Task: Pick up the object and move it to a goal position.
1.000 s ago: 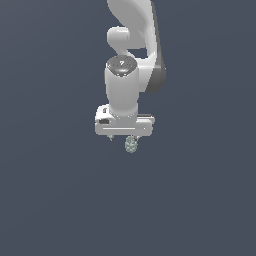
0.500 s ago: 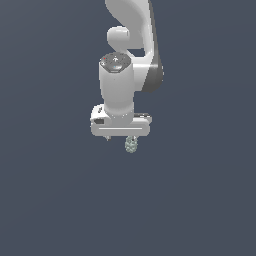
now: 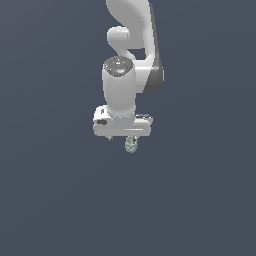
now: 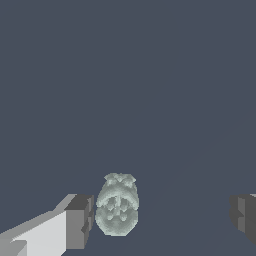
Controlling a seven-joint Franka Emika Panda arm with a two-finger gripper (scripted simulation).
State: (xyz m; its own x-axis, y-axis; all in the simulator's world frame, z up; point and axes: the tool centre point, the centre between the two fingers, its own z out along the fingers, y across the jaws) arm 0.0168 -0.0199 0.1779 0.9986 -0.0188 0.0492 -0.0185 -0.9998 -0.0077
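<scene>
The object (image 3: 131, 145) is a small pale grey-green knobbly oval lump on the dark grey-blue surface, just below the white gripper (image 3: 122, 137) in the exterior view. The gripper points down over it. In the wrist view the object (image 4: 117, 204) lies between the two fingers, very close to one dark-grey fingertip (image 4: 80, 220) and far from the other fingertip (image 4: 243, 213). The gripper (image 4: 161, 217) is open wide and holds nothing.
The white arm (image 3: 132, 60) rises above the gripper toward the top of the exterior view. A plain dark grey-blue surface (image 3: 50, 200) fills the rest of both views.
The wrist and gripper have shifted slightly toward the exterior view's left. The object has not moved. The fingers stay open.
</scene>
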